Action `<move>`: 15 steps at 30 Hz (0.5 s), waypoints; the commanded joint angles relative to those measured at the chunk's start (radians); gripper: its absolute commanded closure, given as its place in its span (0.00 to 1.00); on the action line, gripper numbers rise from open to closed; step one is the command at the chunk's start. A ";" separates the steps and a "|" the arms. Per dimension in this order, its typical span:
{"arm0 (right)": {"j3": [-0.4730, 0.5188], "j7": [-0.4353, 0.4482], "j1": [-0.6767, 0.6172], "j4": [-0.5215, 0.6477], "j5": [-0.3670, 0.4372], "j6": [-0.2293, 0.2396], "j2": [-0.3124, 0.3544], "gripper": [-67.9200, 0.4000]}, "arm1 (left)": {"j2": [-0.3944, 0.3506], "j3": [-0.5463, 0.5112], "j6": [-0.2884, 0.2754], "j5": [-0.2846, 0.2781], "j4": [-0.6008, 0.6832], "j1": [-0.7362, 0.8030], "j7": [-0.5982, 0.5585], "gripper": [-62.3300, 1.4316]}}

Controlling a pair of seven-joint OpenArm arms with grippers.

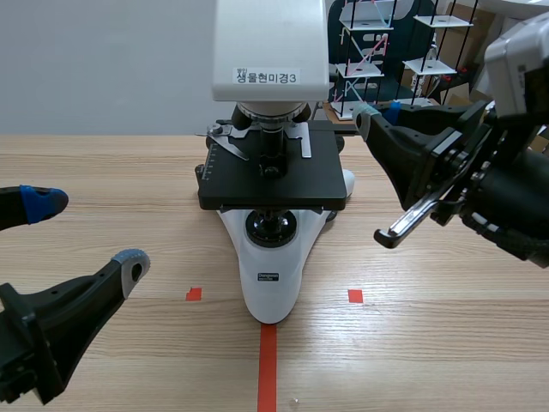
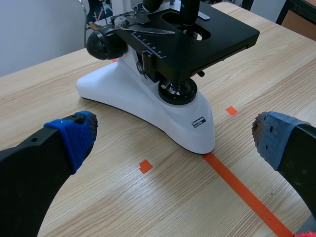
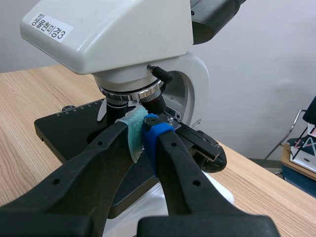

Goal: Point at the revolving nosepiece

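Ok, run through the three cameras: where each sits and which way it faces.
Scene view: between the arms, facing across the table at the microscope; left gripper and right gripper show.
Left wrist view: low at front-left, looking down at the microscope's base; its open fingers frame it.
Right wrist view: raised on the right, facing the revolving nosepiece; its shut fingers point at it.
Both wrist views share the black stage.

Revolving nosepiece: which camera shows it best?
Right wrist view: the revolving nosepiece sits close, just ahead of the shut right gripper. The scene view shows it small; the left wrist view cuts it off.
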 commanded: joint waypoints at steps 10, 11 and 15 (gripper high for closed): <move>0.005 0.014 0.003 0.011 0.011 0.000 0.011 0.99 | 0.002 0.006 -0.001 -0.006 0.008 0.000 -0.014 0.00; 0.005 0.013 0.003 0.011 0.011 0.000 0.011 0.99 | 0.002 0.006 -0.001 -0.006 0.008 0.000 -0.014 0.00; 0.005 0.005 0.003 0.011 0.011 0.000 0.011 0.99 | 0.002 0.006 -0.001 -0.006 0.008 0.000 -0.014 0.00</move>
